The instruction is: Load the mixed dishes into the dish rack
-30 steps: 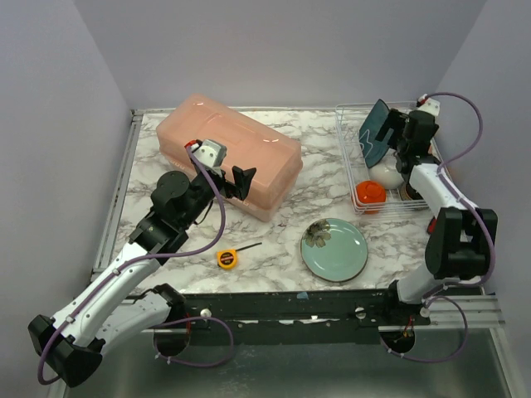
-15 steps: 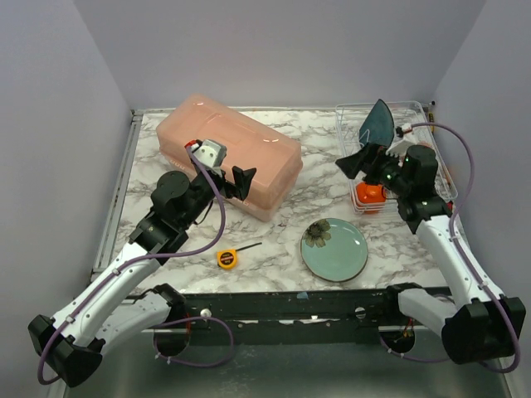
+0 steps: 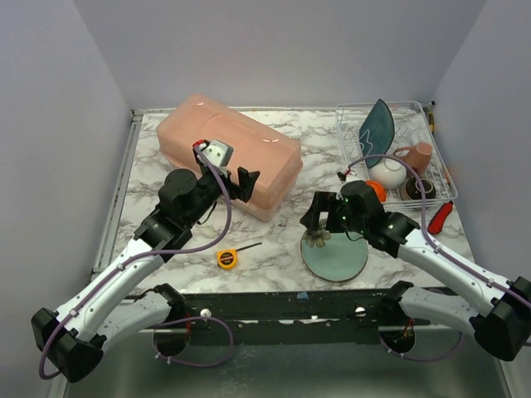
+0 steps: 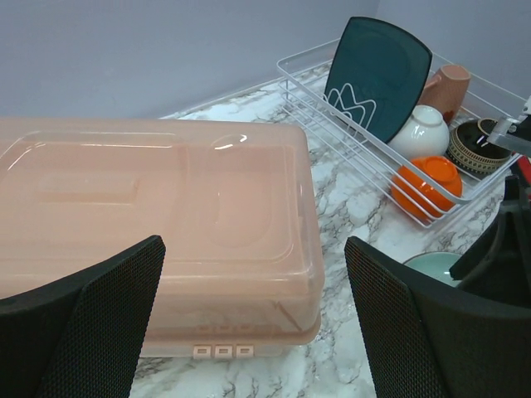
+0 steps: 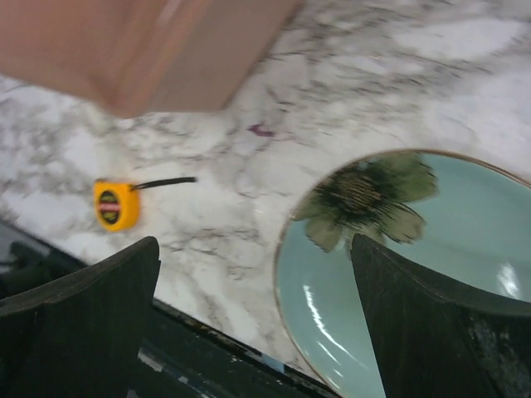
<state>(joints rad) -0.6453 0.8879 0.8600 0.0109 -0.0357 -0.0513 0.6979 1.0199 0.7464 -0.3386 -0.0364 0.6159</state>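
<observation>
The right gripper (image 3: 319, 222) hangs wide open and empty, the flowered pale-green plate (image 5: 431, 240) lying flat just below its fingertips, where a shallow pinch on the thin edge could slip and skid it; the left gripper (image 3: 242, 179), likewise open, faces the pink lidded tub (image 4: 166, 207), with the dish rack (image 4: 357, 153) beyond its right finger

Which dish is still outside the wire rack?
The round pale-green flowered plate, lying flat on the marble table under the right pincer; the teal plate, bowls and mug all sit inside the rack.
</observation>
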